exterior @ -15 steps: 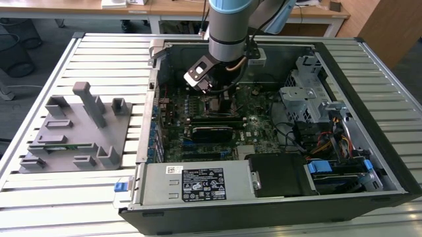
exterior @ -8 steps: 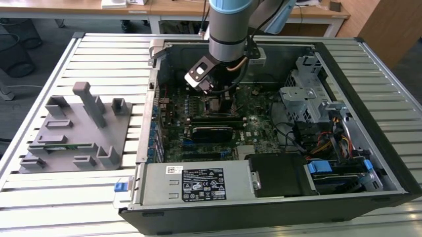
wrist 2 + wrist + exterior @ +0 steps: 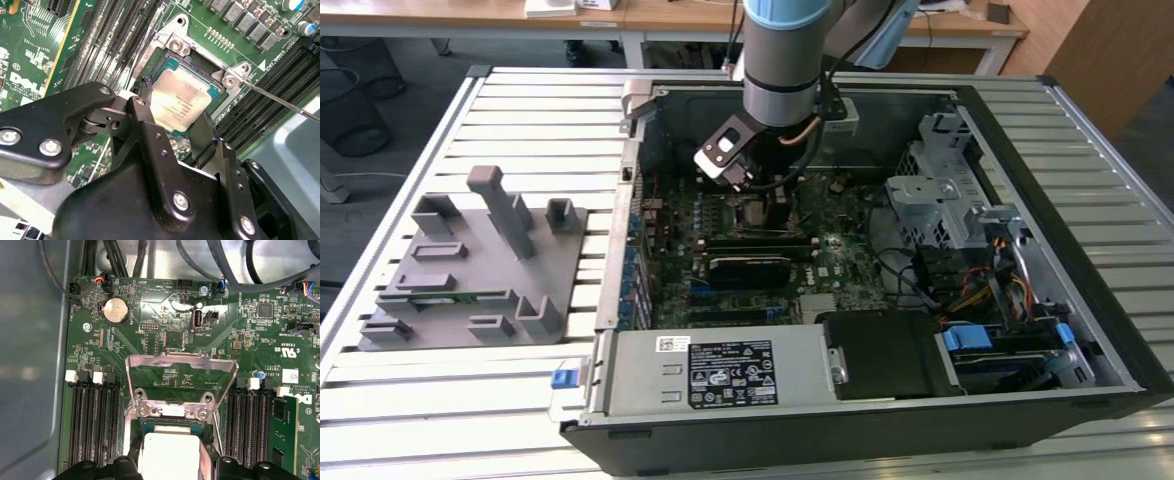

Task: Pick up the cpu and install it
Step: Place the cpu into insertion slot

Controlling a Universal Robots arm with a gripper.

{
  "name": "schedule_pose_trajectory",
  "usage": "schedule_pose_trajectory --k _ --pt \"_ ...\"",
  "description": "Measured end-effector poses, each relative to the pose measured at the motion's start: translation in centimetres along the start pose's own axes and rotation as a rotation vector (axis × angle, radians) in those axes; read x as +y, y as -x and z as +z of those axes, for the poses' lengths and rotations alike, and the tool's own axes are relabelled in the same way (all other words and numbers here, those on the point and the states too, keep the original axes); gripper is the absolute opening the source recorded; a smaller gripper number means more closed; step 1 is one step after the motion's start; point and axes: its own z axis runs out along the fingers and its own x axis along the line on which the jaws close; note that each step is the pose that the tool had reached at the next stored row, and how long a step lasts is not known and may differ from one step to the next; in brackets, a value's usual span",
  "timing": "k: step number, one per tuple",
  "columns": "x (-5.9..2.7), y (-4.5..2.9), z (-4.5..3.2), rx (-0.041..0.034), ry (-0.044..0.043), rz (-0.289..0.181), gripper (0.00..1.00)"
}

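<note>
Hand (image 3: 174, 109): part open at two opposite edges of cpu (image 3: 182, 100) | cpu: level, at open socket (image 3: 176, 46) on motherboard (image 3: 30, 65), seating unclear | retention plate (image 3: 180, 370): raised upright | beyond: open computer case (image 3: 854, 430) lying on slatted surface (image 3: 520, 120)

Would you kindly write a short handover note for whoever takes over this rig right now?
Hand: part open around the cpu, at two opposite edges.
Cpu: at the open socket, with the plate raised behind it. Whether it is fully seated cannot be told.
Done: cpu picked up and brought to the socket.
Left: hand not yet withdrawn, plate not yet closed.
</note>
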Motion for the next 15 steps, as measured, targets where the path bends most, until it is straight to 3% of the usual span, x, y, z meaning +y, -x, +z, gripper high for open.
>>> schedule_pose_trajectory --k 4,5,15 --pt "0.02 -0.02 0.05 0.0012 0.0008 0.000 0.55" --pt "0.01 -0.02 0.04 0.0010 0.0007 0.000 0.61" --pt "0.02 -0.02 -0.74 0.0003 0.0003 0.000 0.61"
